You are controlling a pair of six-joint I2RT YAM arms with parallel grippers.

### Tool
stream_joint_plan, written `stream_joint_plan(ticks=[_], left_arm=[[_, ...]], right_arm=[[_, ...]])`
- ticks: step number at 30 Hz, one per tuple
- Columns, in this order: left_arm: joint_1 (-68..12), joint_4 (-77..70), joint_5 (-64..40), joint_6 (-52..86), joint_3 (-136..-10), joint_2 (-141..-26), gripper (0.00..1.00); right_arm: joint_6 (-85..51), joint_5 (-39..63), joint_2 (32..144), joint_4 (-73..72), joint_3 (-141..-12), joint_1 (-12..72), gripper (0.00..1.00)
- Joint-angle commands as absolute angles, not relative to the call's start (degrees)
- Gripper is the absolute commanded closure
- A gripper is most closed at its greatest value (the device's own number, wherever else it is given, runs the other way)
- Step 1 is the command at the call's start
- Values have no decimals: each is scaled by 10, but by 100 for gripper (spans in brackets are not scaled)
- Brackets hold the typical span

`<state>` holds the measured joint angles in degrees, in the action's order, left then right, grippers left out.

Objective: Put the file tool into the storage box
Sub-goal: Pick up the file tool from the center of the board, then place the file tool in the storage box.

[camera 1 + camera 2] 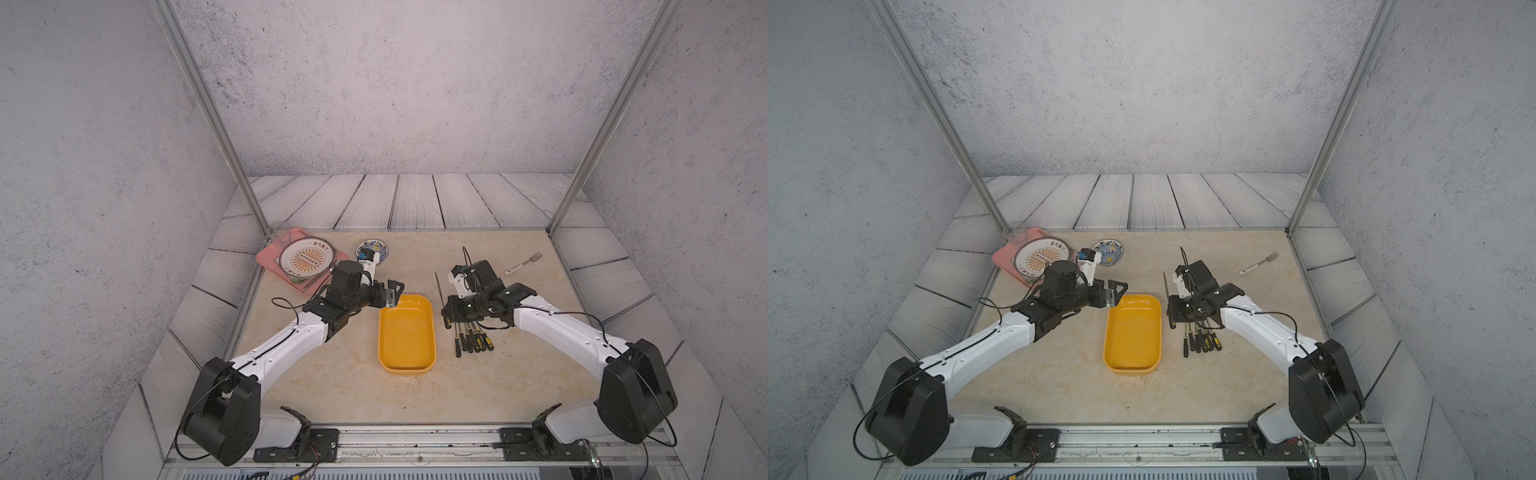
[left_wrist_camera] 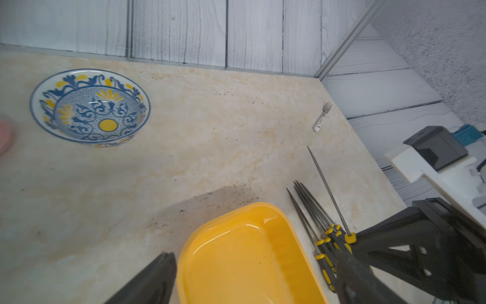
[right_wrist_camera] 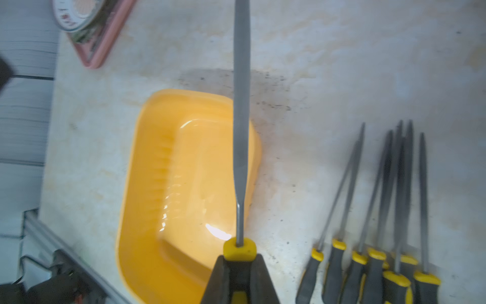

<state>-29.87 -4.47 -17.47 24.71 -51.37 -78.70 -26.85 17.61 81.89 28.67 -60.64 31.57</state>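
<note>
Grey-bladed, yellow-collared, black-handled file (image 3: pixel 240 105) | right tool (image 3: pixel 239 259) clamps it | left tool (image 1: pixel 392 295) wide

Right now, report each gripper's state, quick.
Left gripper: open, holding nothing.
Right gripper: shut on a file, gripped by its handle.
</note>
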Motion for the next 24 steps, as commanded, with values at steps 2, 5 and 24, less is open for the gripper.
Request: stream_joint_plan(ticks=[2,5,24], left_arm=[[-324,-104,-240,285,-555,-823,2],[-347,-104,-246,285,-574,-854,2],[-375,-83,-278,308,-603,-941,100]], right_arm=[[-238,297,806,256,-595,317,100],[-236,312,806,247,-596,318,100],[-233,305,775,247,-584,318,100]])
